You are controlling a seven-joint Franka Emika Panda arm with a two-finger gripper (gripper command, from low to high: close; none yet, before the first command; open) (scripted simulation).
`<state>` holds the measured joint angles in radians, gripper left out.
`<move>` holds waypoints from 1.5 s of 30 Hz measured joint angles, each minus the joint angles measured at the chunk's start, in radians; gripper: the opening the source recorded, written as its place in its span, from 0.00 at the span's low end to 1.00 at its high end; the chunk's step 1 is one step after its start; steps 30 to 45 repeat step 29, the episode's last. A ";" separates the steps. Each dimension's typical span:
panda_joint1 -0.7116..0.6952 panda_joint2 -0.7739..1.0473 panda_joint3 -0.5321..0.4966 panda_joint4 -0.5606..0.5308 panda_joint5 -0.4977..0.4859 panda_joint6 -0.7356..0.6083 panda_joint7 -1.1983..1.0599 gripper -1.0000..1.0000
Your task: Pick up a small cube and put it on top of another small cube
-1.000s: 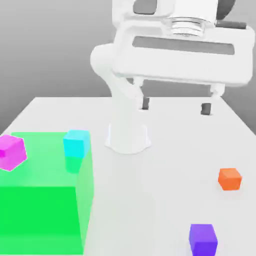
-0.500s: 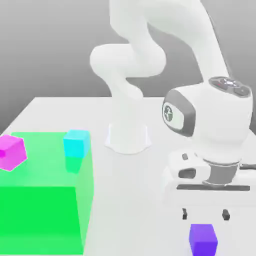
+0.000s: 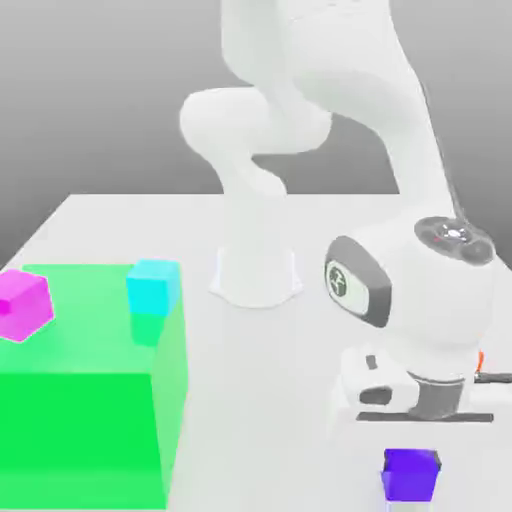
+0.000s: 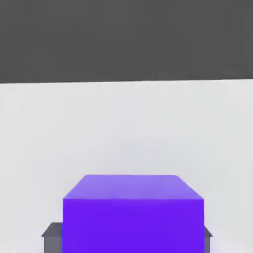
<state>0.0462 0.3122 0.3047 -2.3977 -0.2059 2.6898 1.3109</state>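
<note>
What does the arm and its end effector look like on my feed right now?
The arm is glossy white, built of rounded, bulbous segments rising from a round white base. The wrist housing carries a dark grey oval panel with a small white circular mark, and a grey cap with tiny dots. The end effector has a white boxy body on a grey collar, with dark grey fingers.

The robot's hand sits right over the purple cube (image 3: pixel 410 473), at five o'clock on the white table (image 3: pixel 120 225).
</note>
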 joint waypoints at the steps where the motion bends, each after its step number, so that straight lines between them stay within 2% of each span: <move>1: 0.013 -0.033 0.029 -0.024 0.018 -0.009 -0.001 0.00; 6: 0.104 -0.198 0.182 -0.160 0.129 -0.030 -0.008 0.00; 11: 0.310 -0.363 0.267 -0.301 0.275 -0.034 -0.037 0.00; 14: 0.305 -0.324 0.258 -0.320 0.215 0.021 0.018 0.00; 19: 0.338 -0.172 0.179 -0.313 -0.015 0.141 0.184 0.00; 20: 0.347 -0.152 0.164 -0.312 -0.048 0.156 0.208 1.00; 26: 0.354 -0.142 0.154 -0.311 -0.064 0.164 0.219 1.00; 29: 0.329 -0.201 0.199 -0.315 0.029 0.119 0.153 1.00; 45: 0.329 -0.201 0.199 -0.315 0.029 0.119 0.153 1.00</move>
